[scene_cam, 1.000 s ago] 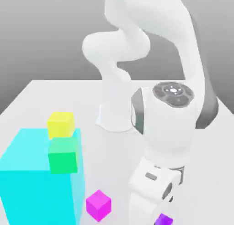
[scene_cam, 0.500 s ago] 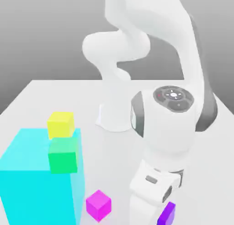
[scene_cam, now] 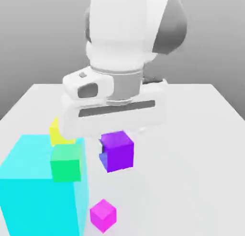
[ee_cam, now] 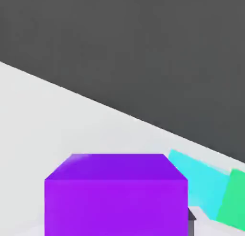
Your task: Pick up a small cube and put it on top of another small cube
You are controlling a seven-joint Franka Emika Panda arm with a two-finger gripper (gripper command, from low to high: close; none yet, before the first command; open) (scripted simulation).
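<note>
1. Since the earlier frame, your purple cube (scene_cam: 117, 151) has moved from the exterior view's lower right edge to near its middle, and the arm has swung across with it. The magenta cube (scene_cam: 103, 215), green cube (scene_cam: 66, 163) and big cyan block (scene_cam: 36, 201) are where they were; the yellow cube (scene_cam: 58, 134) is too, now partly behind the hand.

2. Your gripper (scene_cam: 116, 147) is clenched on the purple cube. One finger shows against the cube's side in the exterior view, and the hand view has the cube directly in front of the hand.

3. The pick looks done to you: the purple cube hangs from the hand, apparently clear of the table (scene_cam: 186, 187).

4. The stacking is left. The purple cube is on top of nothing, so you have roughly the second half of the job ahead.

5. The task doesn't tell you which small cube is the base. The magenta one is on the table; the yellow and green ones appear by the cyan block, but you can't tell exactly what supports them.

6. Next, you probably need to carry the purple cube over the chosen base, square it up, lower it gently until the faces meet, and only then let go.

7. Watch your alignment: the magenta cube sits corner-on to the exterior view, so an unmatched turn could leave a poor seat or tip the stack.
</note>
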